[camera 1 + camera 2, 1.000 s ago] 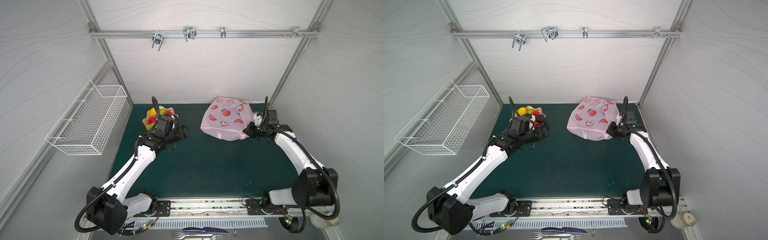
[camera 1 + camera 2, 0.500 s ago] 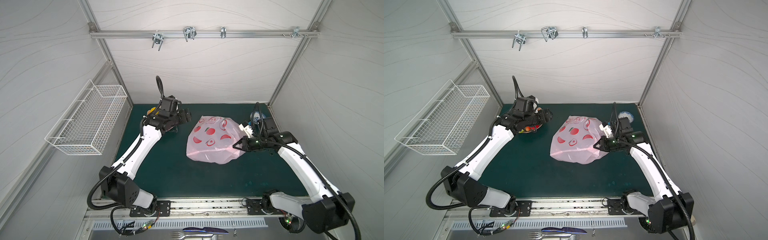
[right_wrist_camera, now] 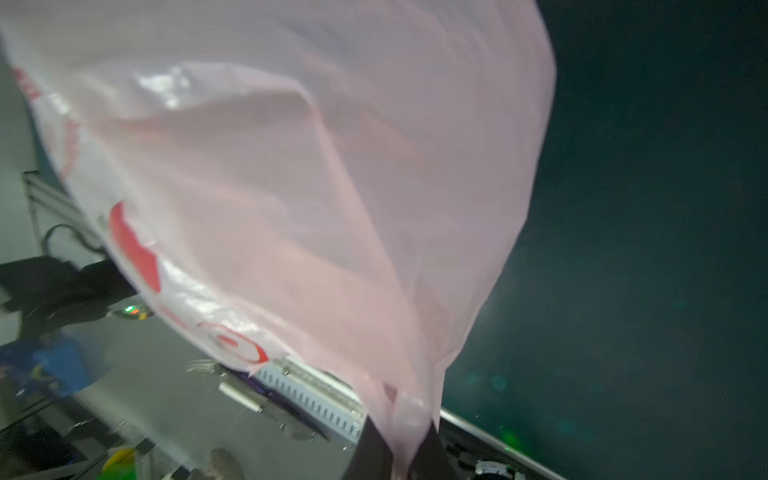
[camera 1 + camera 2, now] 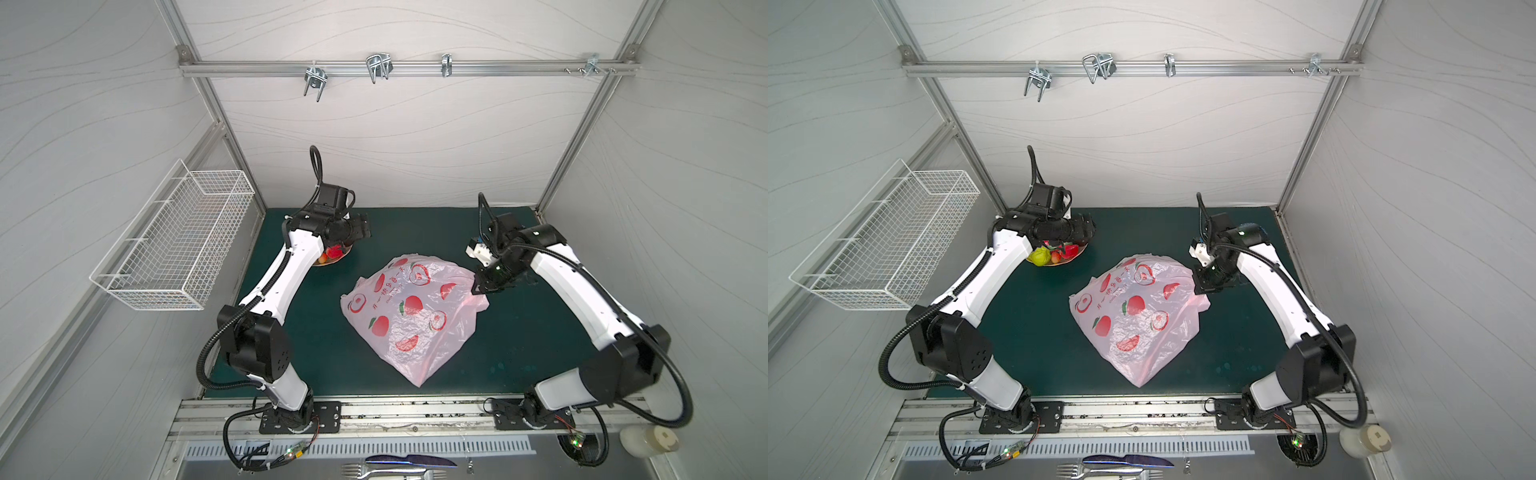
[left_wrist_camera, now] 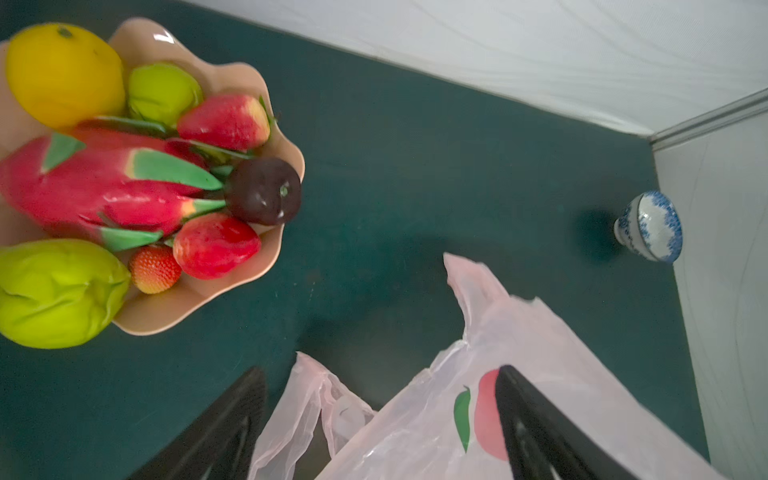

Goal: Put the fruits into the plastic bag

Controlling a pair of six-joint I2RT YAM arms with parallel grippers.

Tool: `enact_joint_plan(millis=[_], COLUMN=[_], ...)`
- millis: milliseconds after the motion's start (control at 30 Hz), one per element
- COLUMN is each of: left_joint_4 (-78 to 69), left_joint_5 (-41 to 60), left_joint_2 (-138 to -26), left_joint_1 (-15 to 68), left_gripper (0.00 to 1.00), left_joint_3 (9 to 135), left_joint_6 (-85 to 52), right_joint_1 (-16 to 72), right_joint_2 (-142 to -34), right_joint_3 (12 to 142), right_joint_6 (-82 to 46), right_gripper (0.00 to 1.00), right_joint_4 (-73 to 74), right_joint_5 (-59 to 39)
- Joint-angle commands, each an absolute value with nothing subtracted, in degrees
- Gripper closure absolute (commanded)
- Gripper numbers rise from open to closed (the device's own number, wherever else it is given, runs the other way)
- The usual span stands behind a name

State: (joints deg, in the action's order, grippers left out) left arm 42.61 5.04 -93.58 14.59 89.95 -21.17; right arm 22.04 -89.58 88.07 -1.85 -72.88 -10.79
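The plastic bag (image 4: 407,316) (image 4: 1138,320) lies crumpled in the middle of the green mat (image 4: 332,332), its pale pink film printed with red fruit pictures, and its lowest corner reaches toward the near edge. The right gripper (image 4: 478,291) (image 4: 1198,291) is pinched tight on a fold at the bag's right edge. In the right wrist view the film (image 3: 332,187) runs down into the closed fingers (image 3: 409,453), and part of the bag is raised off the mat there. The fruits sit piled in a peach scalloped dish (image 4: 332,259) (image 5: 232,282) at the far left of the mat, well apart from the bag. The pile holds a yellow lemon (image 5: 62,75), a pink dragon fruit (image 5: 95,183), two yellow-green pears (image 5: 58,291), a dark round fruit (image 5: 264,191), red pieces (image 5: 216,245) and a small strawberry (image 5: 153,268). The left gripper (image 4: 361,228) (image 4: 1086,226) (image 5: 380,370) hangs above the dish's right side with its fingers (image 5: 232,424) spread wide and nothing between them. A small blue-and-white bowl (image 5: 650,226) stands by the right wall at the far side of the mat.
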Motion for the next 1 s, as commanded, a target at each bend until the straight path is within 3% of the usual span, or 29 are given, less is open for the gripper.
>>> enact_joint_plan(millis=[0,67,133,200,267,300,367,467,733,967], left_joint_4=[42.67,42.54,42.58,42.66,42.87,43.04,43.66,42.92,38.04,28.97], left_joint_5=[6.15,6.48,5.94,5.92,5.65,5.44,5.29,6.14,10.02,16.47], left_joint_2=[-91.51,-90.26,-89.02,-88.23,-87.89,-87.89,-88.35,-89.0,-93.94,-99.67], left_joint_1=[14.94,15.03,15.03,15.05,15.12,15.12,15.12,15.29,18.4,21.63], left_gripper=[0.12,0.12,0.12,0.12,0.11,0.11,0.11,0.11,0.14,0.15], left_joint_3=[86.2,83.95,81.49,79.41,77.58,76.93,76.08,74.6,74.99,77.0], left_joint_6=[-20.74,-20.74,-20.74,-21.17,-21.71,-22.15,-23.11,-24.15,-24.87,-26.87], right_joint_1=[20.27,18.34,16.49,15.26,14.67,14.66,14.42,15.9,16.59,16.26], right_joint_2=[-96.94,-101.43,-105.57,-109.29,-112.27,-112.28,-108.92,-98.72,-79.03,-68.97], right_joint_3=[95.9,101.66,107.64,113.07,119.48,120.52,117.55,104.51,87.33,78.33], right_joint_6=[1.85,1.93,1.04,-0.84,-4.26,-5.94,-11.47,-17.06,-20.92,-21.88], right_gripper=[0.9,0.86,0.73,0.48,0.32,0.29,0.25,0.03,0.01,0.01], right_joint_4=[-73.38,-71.29,-67.74,-65.47,-65.5,-65.48,-62.33,-53.04,-52.76,-55.02], right_joint_5=[1.17,3.2,5.07,5.15,2.46,0.49,-6.82,-10.44,-10.49,-12.38])
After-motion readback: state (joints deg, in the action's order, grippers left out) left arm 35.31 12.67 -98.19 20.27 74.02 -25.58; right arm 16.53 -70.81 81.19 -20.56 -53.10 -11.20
